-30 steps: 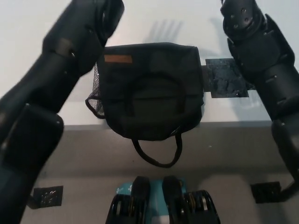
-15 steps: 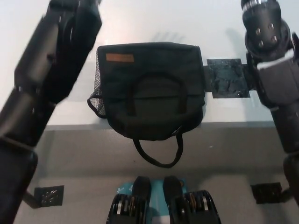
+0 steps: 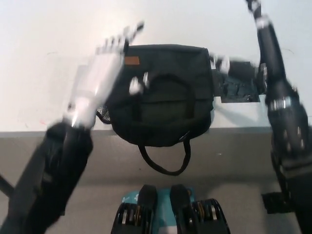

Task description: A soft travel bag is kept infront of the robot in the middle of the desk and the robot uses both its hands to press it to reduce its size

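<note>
Approach step, press not begun: white left hand (image 3: 100, 73) over left edge of travel bag (image 3: 161, 92), fingers spread. Right hand (image 3: 265, 44) blurred beside bag's right edge, finger state unclear. Next: lower both palms onto bag top, push down evenly.

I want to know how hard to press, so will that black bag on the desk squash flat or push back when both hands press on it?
The black bag will probably squash: its front sags over the desk edge and its strap loop dangles limp. It looks light, so it may slide rather than compress. The open left hand hangs blurred over its left corner.
</note>
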You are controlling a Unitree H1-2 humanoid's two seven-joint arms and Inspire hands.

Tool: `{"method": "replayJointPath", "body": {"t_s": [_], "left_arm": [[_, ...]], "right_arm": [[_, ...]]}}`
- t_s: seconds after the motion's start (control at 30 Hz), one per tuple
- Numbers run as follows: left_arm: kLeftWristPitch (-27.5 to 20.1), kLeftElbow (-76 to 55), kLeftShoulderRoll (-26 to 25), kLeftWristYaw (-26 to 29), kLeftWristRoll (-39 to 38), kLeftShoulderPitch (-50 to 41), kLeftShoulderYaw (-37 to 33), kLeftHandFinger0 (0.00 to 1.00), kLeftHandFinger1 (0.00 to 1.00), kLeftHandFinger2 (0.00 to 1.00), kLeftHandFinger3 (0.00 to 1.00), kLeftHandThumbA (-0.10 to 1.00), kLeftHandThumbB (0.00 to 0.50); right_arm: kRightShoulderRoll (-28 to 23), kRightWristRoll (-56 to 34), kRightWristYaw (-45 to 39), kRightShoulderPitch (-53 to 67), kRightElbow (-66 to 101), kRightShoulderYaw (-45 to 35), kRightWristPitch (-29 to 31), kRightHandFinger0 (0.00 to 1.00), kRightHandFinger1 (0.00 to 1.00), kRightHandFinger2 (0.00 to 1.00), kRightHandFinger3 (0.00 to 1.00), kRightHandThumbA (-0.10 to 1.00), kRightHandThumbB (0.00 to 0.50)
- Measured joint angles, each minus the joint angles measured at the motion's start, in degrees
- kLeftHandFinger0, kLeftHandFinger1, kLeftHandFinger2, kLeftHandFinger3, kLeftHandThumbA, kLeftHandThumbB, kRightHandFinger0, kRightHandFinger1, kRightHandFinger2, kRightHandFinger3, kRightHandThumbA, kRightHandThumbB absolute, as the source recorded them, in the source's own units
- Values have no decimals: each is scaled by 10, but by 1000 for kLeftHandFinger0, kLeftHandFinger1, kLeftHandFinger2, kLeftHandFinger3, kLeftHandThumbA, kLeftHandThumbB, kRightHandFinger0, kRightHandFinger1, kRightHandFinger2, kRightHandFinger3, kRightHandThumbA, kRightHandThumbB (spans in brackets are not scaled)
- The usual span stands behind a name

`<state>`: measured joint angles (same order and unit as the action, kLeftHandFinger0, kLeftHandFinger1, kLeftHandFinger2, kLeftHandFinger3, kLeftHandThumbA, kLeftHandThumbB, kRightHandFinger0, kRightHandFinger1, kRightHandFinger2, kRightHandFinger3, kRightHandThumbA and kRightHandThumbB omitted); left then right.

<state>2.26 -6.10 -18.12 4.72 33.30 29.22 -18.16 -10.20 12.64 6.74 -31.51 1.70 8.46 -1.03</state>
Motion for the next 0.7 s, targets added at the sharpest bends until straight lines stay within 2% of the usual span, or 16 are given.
{"method": "replayJointPath", "body": {"t_s": [0.03,0.07,0.1,0.13,0.17,0.23,0.27,0.3,0.33,0.37,0.4,0.43,0.47,0.53,0.63,0.7], "left_arm": [[-2,-27,0,0,-4,-42,1,1000,1000,1000,1000,1000,113],[-5,-50,0,1,-6,-78,4,1000,1000,1000,1000,1000,99],[-7,-63,0,1,-7,-100,5,1000,1000,1000,1000,1000,44],[-10,-84,0,3,-9,-134,10,1000,1000,1000,1000,1000,22],[-12,-94,0,3,-10,-153,13,1000,1000,1000,1000,1000,2],[-19,-138,0,5,-15,-221,29,1000,1000,1000,1000,1000,25],[-22,-153,0,6,-17,-250,35,1000,1000,1000,1000,1000,33],[-25,-171,0,7,-19,-276,39,1000,1000,1000,1000,1000,77],[-29,-187,0,8,-22,-297,42,1000,1000,1000,1000,1000,77],[-36,-204,0,10,-25,-323,45,1000,1000,1000,1000,1000,95],[-41,-216,0,11,-28,-341,48,1000,1000,1000,1000,1000,107],[-47,-223,0,13,-30,-351,49,1000,1000,1000,1000,1000,111],[-63,-232,0,19,-34,-376,49,1000,1000,1000,1000,1000,177],[-80,-235,1,25,-42,-402,49,1000,1000,1000,1000,1000,161],[-106,-223,3,41,-52,-427,42,1000,1000,1000,1000,1000,201],[-125,-200,5,54,-57,-433,34,1000,1000,1000,1000,1000,206]], "right_arm": [[3,0,0,41,29,5,3,1000,1000,1000,1000,1000,263],[5,-1,-1,72,51,9,5,1000,1000,1000,1000,1000,262],[5,-1,-2,95,67,12,6,1000,1000,1000,1000,1000,237],[5,-2,-2,126,89,17,7,1000,1000,1000,1000,1000,196],[5,-2,-2,140,99,19,8,1000,1000,1000,1000,1000,192],[4,-5,-3,202,143,27,12,1000,1000,1000,1000,1000,165],[4,-6,-4,223,162,29,15,1000,1000,1000,1000,1000,205],[4,-8,-4,247,182,33,17,1000,1000,1000,1000,1000,289],[4,-9,-4,268,200,37,18,1000,1000,1000,1000,1000,290],[4,-11,-4,295,224,43,20,1000,1000,1000,1000,1000,214],[5,-12,-4,315,242,49,21,1000,1000,1000,1000,1000,183],[5,-12,-4,331,255,54,23,1000,1000,1000,1000,1000,183],[6,-12,-5,368,285,67,30,1000,1000,1000,1000,1000,144],[6,-12,-7,407,306,82,42,1000,1000,1000,1000,1000,134],[6,-13,-7,455,308,91,64,1000,1000,1000,1000,1000,179],[6,-13,-7,476,299,92,82,1000,1000,1000,1000,1000,176]]}}
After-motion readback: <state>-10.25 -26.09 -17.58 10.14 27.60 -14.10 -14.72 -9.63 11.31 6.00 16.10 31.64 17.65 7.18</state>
